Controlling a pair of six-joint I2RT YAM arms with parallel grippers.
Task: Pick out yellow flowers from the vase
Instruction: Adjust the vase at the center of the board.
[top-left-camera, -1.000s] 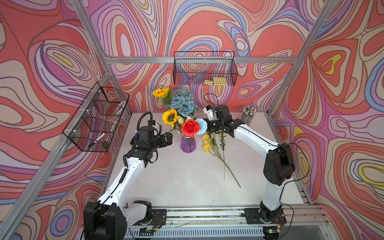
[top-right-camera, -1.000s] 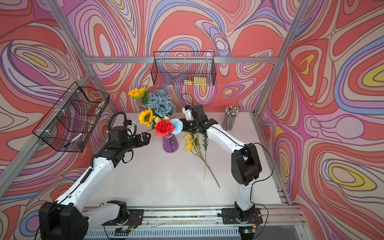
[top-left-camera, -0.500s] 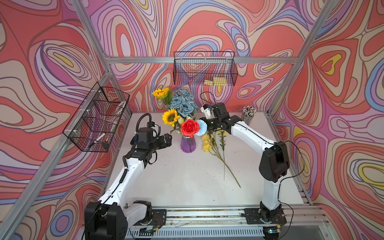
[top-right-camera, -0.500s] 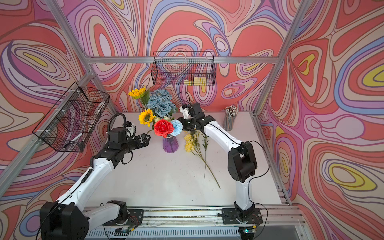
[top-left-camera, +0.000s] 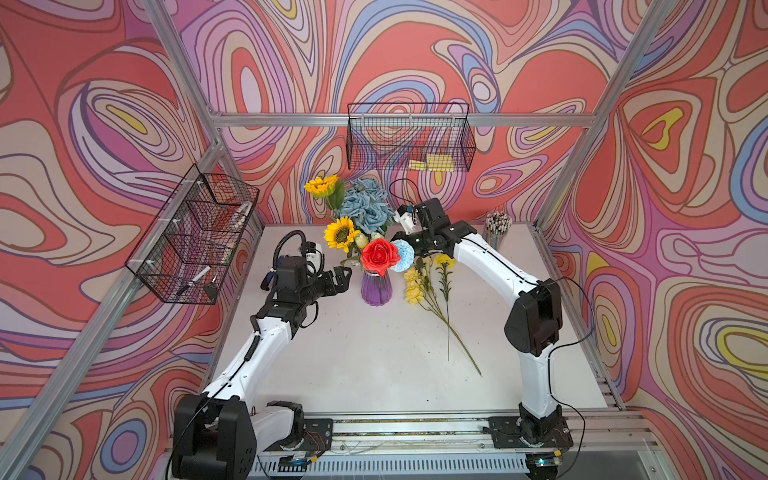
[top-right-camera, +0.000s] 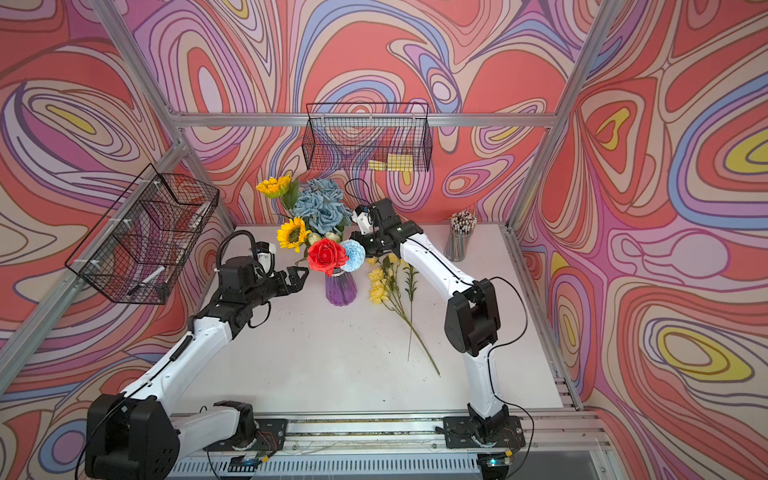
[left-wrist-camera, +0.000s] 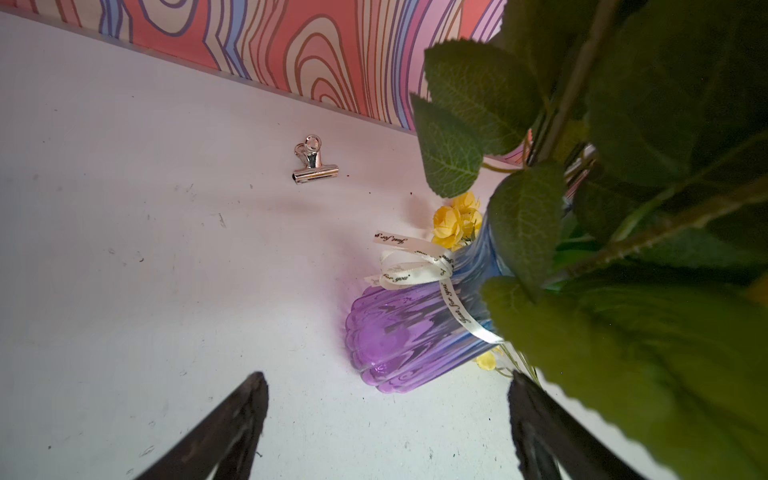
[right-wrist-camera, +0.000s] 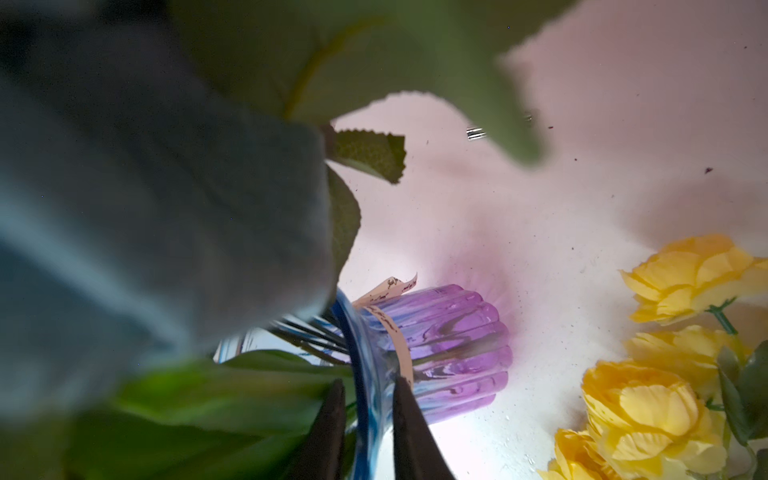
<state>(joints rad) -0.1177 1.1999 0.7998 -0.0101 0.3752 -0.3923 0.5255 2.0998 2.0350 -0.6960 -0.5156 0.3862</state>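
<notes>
The vase stands toward the back middle of the table, well apart from every table edge. Two sunflowers stand in it with a red rose and blue flowers. The rose spray and carnation lie flat just beside the vase on the robot's right, their stems running toward the front.

The left gripper hovers just beside the vase on its left, fingers spread wide and holding nothing; leaves crowd one finger. The right gripper sits under the blooms at the neck, with a finger on each side of the glass rim and only a narrow gap. Whether they pinch it cannot be told.

A clip lies behind the vase near the back wall, and a pencil cup stands in the back right corner. Bare tabletop spreads in front between the arms.
</notes>
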